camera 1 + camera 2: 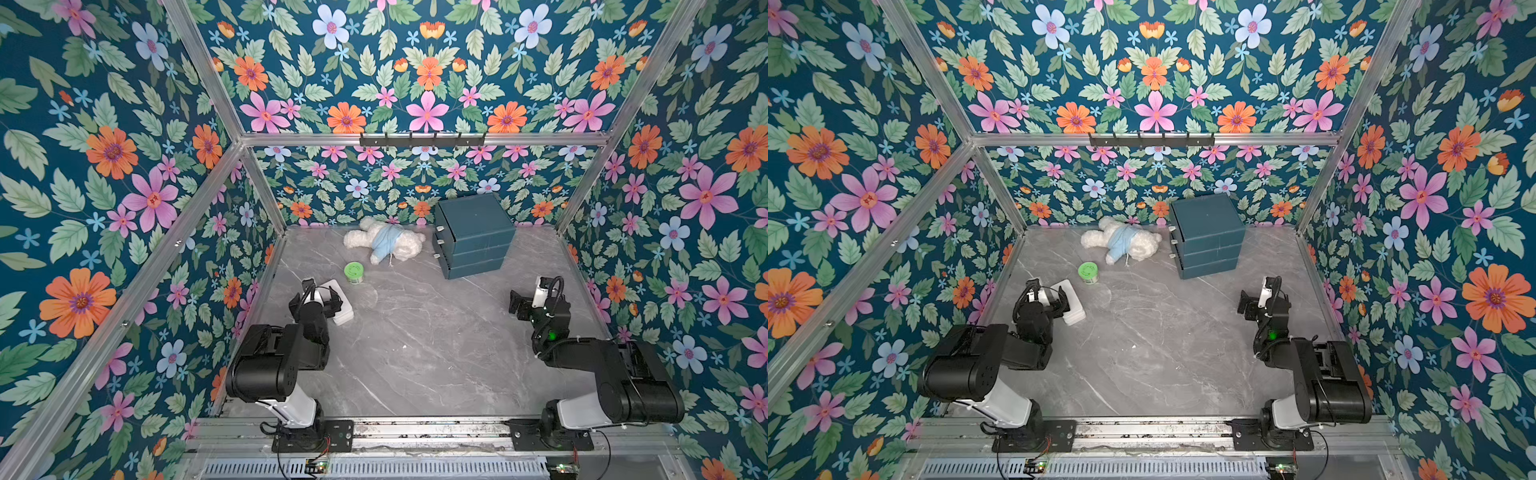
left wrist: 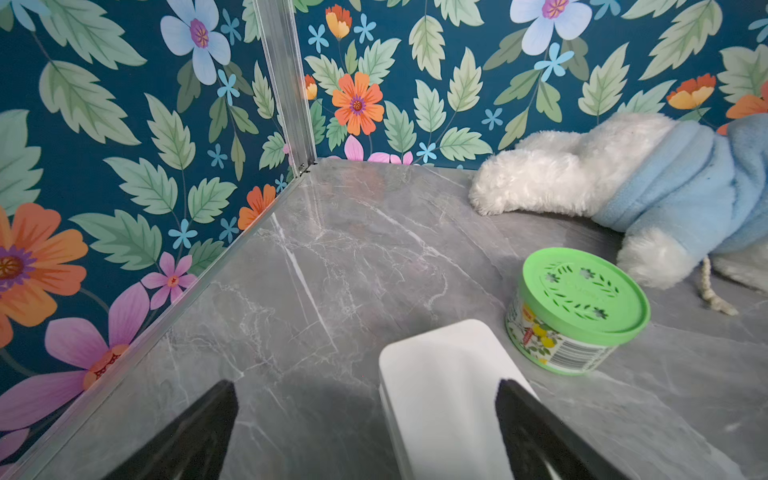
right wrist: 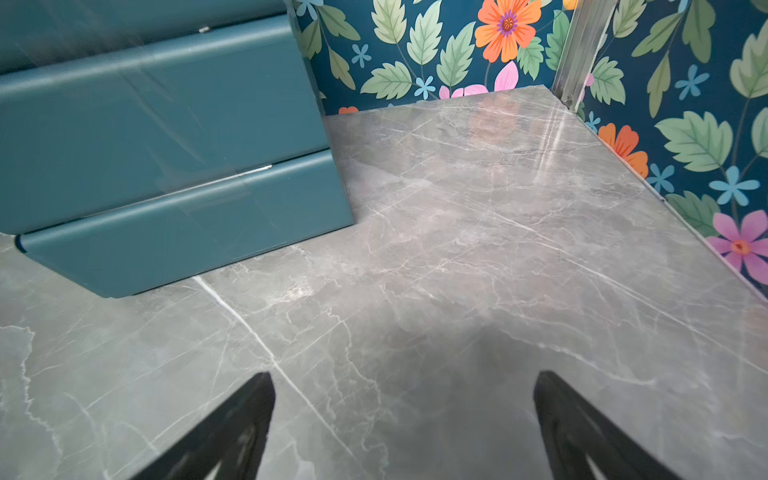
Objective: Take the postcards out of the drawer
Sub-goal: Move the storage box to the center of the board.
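Hands spread wide: left hand point(image 2: 368, 386) hovers at a white block point(image 2: 436, 374), right hand point(image 3: 403, 374) over the bench point(image 3: 457, 249). Near the back wall the drawer chest point(image 1: 473, 235) stands shut, postcards out of sight.

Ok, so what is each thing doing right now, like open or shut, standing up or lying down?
Drawer unit: all three drawers shut.
Postcards: none in sight.
Teddy bear: lying down on the table.
Green tin: upright, lid on.
White block: lying flat, not gripped.
Left gripper: open, holding nothing.
Right gripper: open, holding nothing.
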